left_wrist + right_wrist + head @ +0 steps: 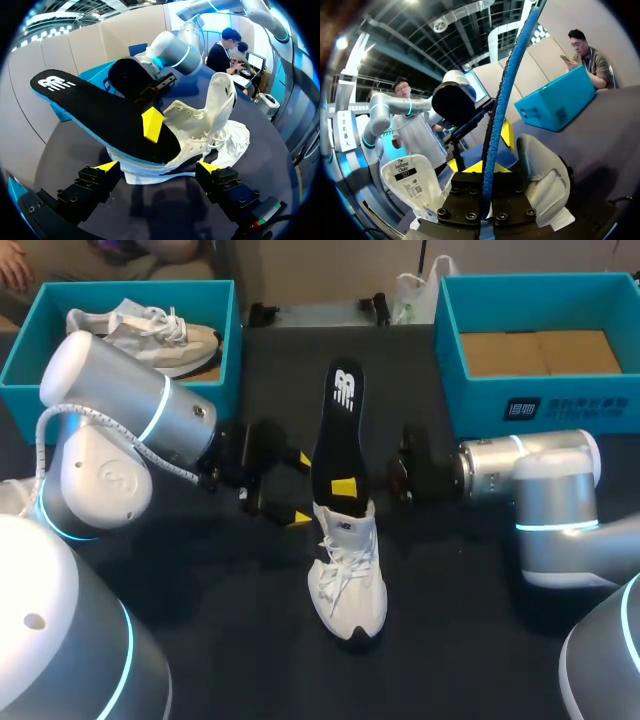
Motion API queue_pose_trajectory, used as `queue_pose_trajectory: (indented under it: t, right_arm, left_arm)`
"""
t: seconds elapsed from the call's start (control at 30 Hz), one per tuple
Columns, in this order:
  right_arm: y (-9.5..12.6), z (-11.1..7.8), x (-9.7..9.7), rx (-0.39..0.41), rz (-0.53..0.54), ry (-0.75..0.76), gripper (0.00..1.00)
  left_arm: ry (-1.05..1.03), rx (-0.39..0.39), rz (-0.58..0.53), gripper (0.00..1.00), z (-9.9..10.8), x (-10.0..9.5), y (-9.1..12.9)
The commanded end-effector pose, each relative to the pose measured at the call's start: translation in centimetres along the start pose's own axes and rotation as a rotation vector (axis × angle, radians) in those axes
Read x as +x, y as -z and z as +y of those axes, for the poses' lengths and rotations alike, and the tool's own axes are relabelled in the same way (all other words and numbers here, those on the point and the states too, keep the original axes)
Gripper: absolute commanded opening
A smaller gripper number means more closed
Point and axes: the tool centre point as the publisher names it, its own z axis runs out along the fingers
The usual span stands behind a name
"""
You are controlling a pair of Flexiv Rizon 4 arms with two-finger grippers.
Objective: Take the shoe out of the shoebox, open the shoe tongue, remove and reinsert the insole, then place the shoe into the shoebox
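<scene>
The empty shoebox [540,400] sits well apart from the shoe [347,570]. The insole [338,430], likely light and floppy, rises from the shoe's heel, pinched in my right gripper [350,486]. My left gripper [300,488] gapes beside the shoe; I'd steady its firmer heel.

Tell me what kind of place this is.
Probably a robot test bench for shoe handling: the left gripper and right gripper face each other over a dark table, with a white shoe, its black insole, a teal left shoebox and right shoebox.
</scene>
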Motion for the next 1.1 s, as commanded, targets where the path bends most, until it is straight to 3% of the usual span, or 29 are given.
queue_pose_trajectory:
  t: [0.03, 0.4, 0.6, 0.67, 1.1]
  right_arm:
    - [-0.2, -1.1, 0.5, -0.002, -0.005, -0.015, 0.00]
    - [0.0, -2.5, 0.9, 0.024, -0.017, -0.073, 0.00]
    - [0.4, -1.2, 0.9, 0.032, -0.028, -0.049, 0.00]
    - [0.5, -1.0, 0.9, 0.037, -0.029, -0.042, 0.22]
    - [0.5, 0.4, 1.0, 0.050, -0.045, 0.019, 0.24]
  left_arm:
    - [0.006, -0.001, 0.002, 1.00, 0.0, 0.0, -0.2]
    - [0.003, -0.003, 0.011, 1.00, -0.2, 0.0, -0.3]
    - [-0.002, -0.003, 0.012, 1.00, -0.3, -0.2, -0.3]
    - [-0.002, -0.002, 0.013, 1.00, -0.4, -0.2, -0.3]
    - [-0.003, -0.009, 0.013, 1.00, -0.1, 0.0, -0.2]
